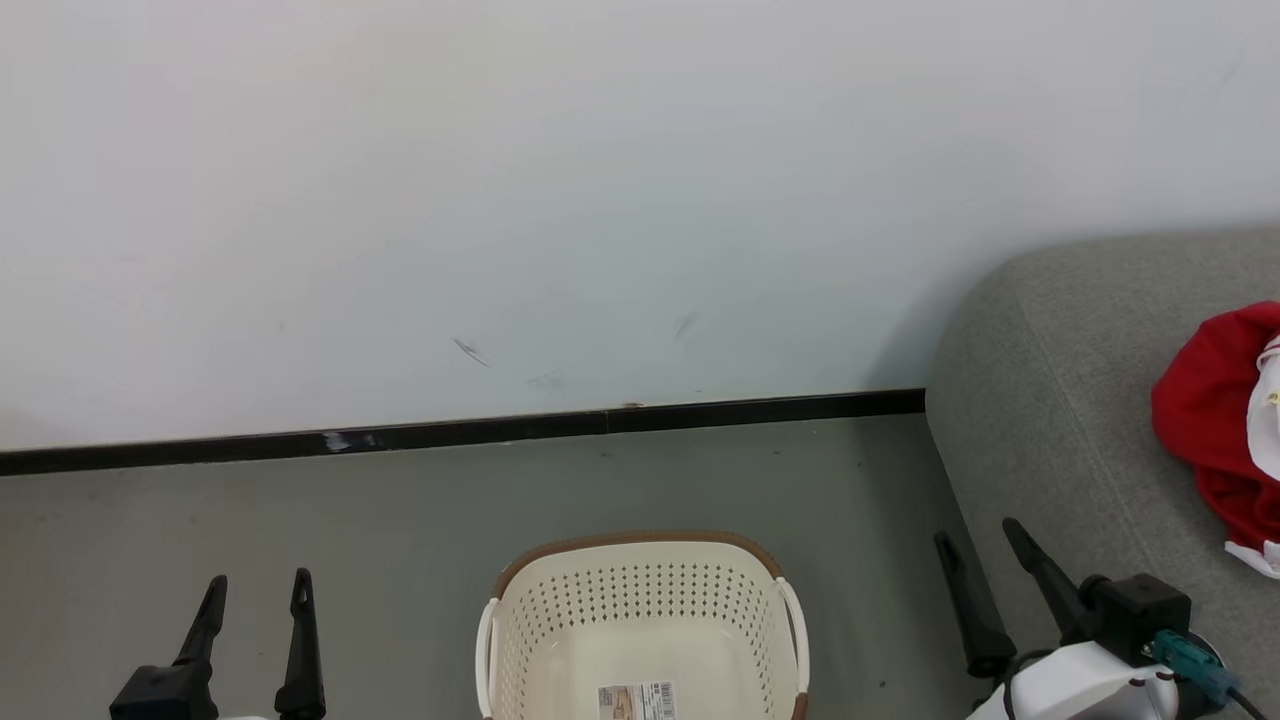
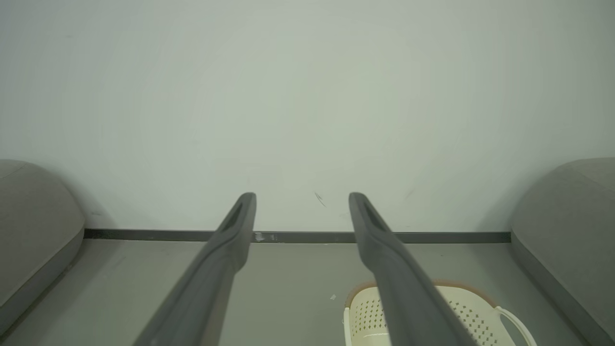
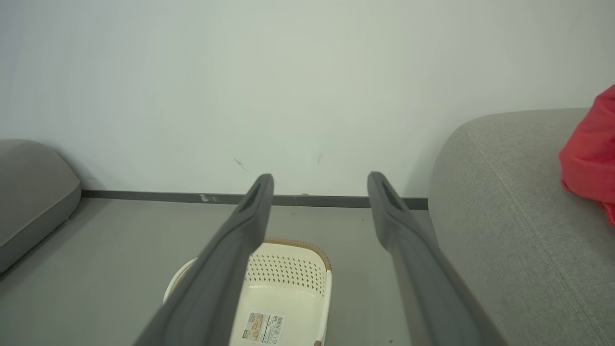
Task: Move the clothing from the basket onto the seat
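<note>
Clothing (image 1: 1215, 420) lies on the seat (image 1: 1040, 400); I see the basket (image 1: 640, 620) on the floor (image 1: 300, 500), and left and right jaws spread wide, gripping nothing.

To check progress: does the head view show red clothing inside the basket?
No: the basket, where visible, holds just its label sticker; the red clothing lies on the seat.

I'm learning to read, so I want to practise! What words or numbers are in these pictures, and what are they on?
Sticker inside the basket: printed lines and a barcode, too small and blurred to read.
Wall, seat, clothing: no words, numbers or signs that I can make out.
</note>
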